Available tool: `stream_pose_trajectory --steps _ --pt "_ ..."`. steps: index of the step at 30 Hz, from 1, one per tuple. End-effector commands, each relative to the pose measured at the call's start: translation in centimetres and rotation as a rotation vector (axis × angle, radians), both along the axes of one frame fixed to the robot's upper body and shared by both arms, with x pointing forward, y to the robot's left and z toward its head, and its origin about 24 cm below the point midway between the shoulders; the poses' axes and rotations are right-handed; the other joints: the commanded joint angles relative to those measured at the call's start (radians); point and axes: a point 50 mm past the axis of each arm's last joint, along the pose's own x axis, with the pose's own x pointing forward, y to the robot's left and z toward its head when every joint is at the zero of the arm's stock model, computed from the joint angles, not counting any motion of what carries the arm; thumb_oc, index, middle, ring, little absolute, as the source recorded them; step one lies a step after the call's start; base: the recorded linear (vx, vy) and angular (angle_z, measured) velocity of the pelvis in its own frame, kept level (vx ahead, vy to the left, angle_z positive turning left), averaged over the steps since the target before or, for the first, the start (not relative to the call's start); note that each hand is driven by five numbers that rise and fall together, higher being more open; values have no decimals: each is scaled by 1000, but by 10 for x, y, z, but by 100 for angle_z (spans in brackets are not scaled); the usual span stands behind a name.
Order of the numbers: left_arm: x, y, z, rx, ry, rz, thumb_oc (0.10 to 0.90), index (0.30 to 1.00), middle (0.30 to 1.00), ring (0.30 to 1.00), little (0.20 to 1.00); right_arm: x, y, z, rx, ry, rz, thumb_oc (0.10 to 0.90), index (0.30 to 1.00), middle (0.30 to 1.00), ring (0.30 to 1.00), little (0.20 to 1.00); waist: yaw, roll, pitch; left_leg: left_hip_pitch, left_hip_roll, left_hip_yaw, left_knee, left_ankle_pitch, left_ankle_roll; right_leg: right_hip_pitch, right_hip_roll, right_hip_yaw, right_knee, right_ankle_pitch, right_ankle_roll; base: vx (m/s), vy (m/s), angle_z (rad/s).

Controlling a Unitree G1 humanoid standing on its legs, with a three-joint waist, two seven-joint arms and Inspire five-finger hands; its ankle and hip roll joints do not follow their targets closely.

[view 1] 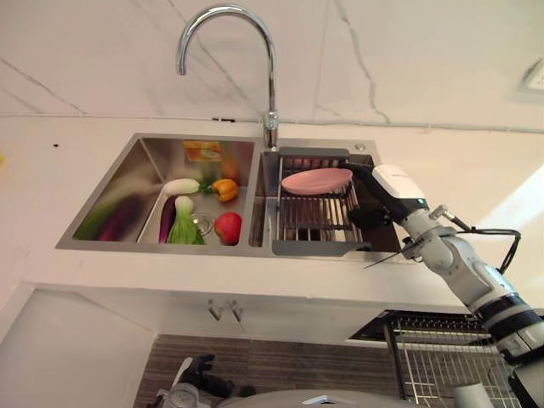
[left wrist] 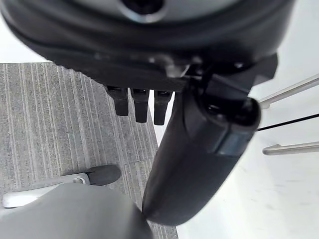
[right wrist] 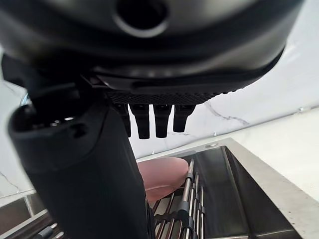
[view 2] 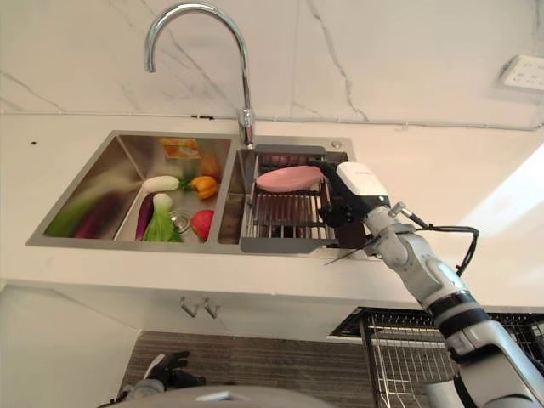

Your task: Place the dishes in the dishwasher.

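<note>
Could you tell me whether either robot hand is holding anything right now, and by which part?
The right robot hand is at the right rim of the pink plate on the sink rack; it is not gripping it yet. The left robot hand holds nothing.

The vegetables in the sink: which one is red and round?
The tomato, in the left basin's front right corner beside the green bok choy. The others are a white radish, purple eggplant and orange pepper.

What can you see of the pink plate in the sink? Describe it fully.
The pink plate is shallow, oval-looking from this angle, smooth and plain like plastic or glazed ceramic. It lies roughly flat at the far end of the metal-barred drying rack set over the right sink basin. The right hand is at its right edge; the fingers do not grip it yet. The right wrist view shows it past the fingers.
</note>
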Motion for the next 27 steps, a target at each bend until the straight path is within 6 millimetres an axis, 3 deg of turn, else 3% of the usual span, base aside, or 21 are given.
stream_pose_trajectory --steps 1,14,15,16,19,27 --pt "-7 3 -2 38 56 -72 800 900 900 900 900 23 15 58 62 -259 30 800 900 900 900 900 25 -51 -19 19 6 2 4 -60 -1 9 -62 4 33 -8 57 0 2 6" --pt "-3 5 0 47 28 -81 800 900 900 900 900 50 11 42 -112 -181 -56 800 900 900 900 900 70 -60 -14 -14 -9 -35 4 -52 -6 10 -69 -41 17 -2 62 0 1 12" --pt "-3 5 0 45 25 -80 800 900 900 900 900 52 11 41 -122 -179 -63 565 547 547 547 547 72 -61 -14 -16 -10 -37 4 -51 -6 10 -69 -43 15 -1 62 -7 7 15" --pt "-2 5 0 47 21 -84 800 900 900 900 900 54 10 37 -152 -174 -80 400 300 300 300 300 80 -64 -13 -19 -11 -42 4 -50 -7 10 -70 -48 13 0 62 -9 7 13" --pt "2 3 1 41 6 -85 800 900 900 900 900 55 10 34 -180 -178 -88 400 300 300 300 300 85 -66 -12 -23 -11 -48 4 -49 -8 10 -70 -55 13 -1 62 -4 4 3" --pt "11 7 4 52 -33 -60 800 900 900 900 900 45 2 52 -267 -351 -101 400 300 300 300 300 95 -73 -9 -30 -14 -63 4 -50 -11 13 -70 -75 12 -3 64 -17 -1 5"
